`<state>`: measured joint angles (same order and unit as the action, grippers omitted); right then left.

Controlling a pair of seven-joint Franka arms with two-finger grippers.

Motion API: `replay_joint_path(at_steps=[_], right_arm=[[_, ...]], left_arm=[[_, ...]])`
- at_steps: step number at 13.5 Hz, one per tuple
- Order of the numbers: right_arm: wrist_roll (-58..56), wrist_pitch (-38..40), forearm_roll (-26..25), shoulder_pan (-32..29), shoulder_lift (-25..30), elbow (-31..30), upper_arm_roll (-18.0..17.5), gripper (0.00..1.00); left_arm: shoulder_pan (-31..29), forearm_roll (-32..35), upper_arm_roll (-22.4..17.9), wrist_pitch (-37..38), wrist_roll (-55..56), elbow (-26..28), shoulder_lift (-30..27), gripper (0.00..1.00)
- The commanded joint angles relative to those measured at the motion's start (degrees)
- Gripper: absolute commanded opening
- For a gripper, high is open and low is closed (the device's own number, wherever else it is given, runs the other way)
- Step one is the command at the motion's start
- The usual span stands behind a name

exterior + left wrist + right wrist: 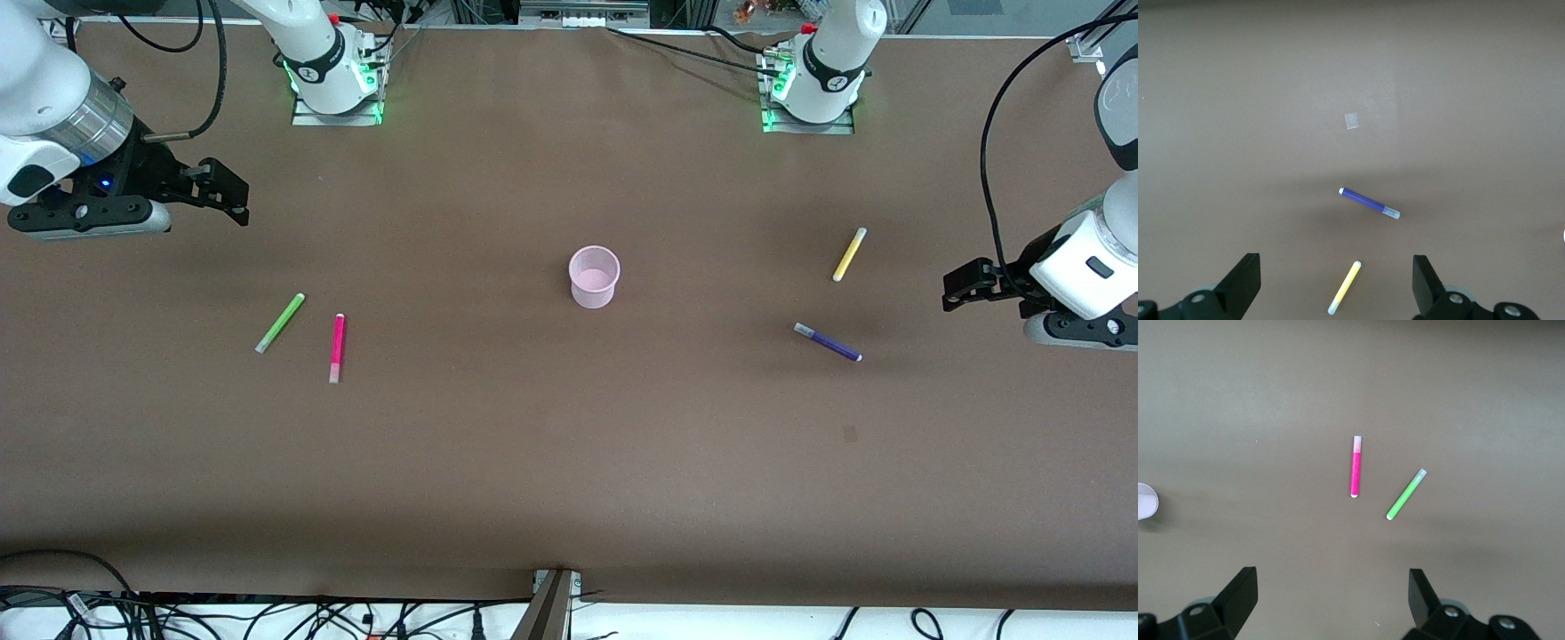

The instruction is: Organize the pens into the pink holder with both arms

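The pink holder stands upright and empty at the table's middle; its edge shows in the right wrist view. The lime green pen and the magenta pen lie side by side toward the right arm's end. The yellow pen and the dark purple pen lie toward the left arm's end. My right gripper hangs open and empty over bare table at its end. My left gripper hangs open and empty over its end.
The two arm bases stand along the edge farthest from the front camera. A small pale patch lies on the brown table, nearer to the front camera than the purple pen. Cables run along the near edge.
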<state>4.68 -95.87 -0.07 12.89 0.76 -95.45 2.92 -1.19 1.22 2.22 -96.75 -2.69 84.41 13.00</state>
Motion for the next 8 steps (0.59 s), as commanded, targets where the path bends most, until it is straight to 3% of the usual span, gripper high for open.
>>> replay_joint_path(at_steps=[1, 8], right_arm=[[0.33, 0.33, 0.07, 0.12, 0.56, -0.26, 0.15, 1.0], [0.41, -0.28, 0.07, 0.12, 0.47, -0.26, -0.02, 1.0]], left_arm=[[-0.13, -0.87, 0.06, 1.3, -0.39, -1.44, 0.62, 1.0], [-0.21, -1.22, 0.06, 1.92, -0.21, -1.62, 0.53, 1.0]])
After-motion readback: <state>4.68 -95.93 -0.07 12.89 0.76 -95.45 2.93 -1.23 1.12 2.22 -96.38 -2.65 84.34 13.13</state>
